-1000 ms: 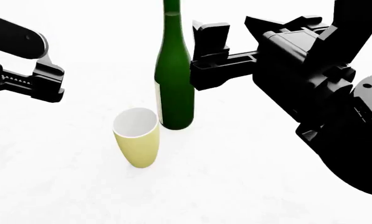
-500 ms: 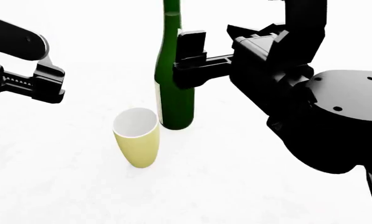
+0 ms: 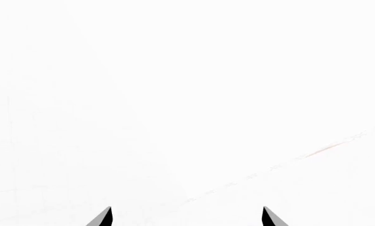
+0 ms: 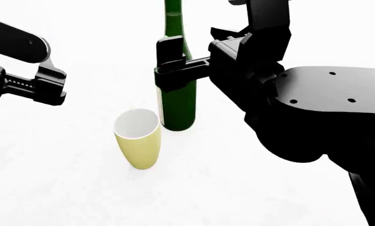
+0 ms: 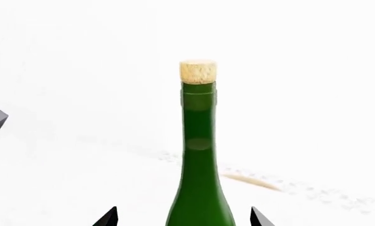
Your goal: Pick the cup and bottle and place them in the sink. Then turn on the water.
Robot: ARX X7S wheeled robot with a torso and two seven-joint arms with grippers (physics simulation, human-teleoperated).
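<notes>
The bottle [image 4: 176, 94] stands upright on the white counter [image 4: 237, 188], near the middle of the head view, its neck running out past the top edge. A whitish label shows as a narrow strip on its lower body. Just in front of it and slightly toward the robot's left stands the cup [image 4: 139, 137], pale yellow with a white inside, its mouth tipped a little toward the camera; cup and bottle sit just beside each other, and whether they touch cannot be told.

The right gripper [image 4: 174, 66] reaches in from the right at the bottle's shoulder. In the head view one black finger lies across the front of the green glass, while the far finger's tip shows to the right of the bottle. The right wrist view shows the bottle [image 5: 198, 155] centred between two dark fingertips [image 5: 108, 217], with a clear gap on each side, so the jaws are open toward the bottle and not pressing on it. The tan cork [image 5: 198, 71] tops the neck in that view.

The left gripper [image 4: 46, 84] hangs well apart from both objects at the left side of the head view. Its wrist view shows only two fingertip [image 3: 102, 217] corners spread wide over bare white surface, holding nothing
</notes>
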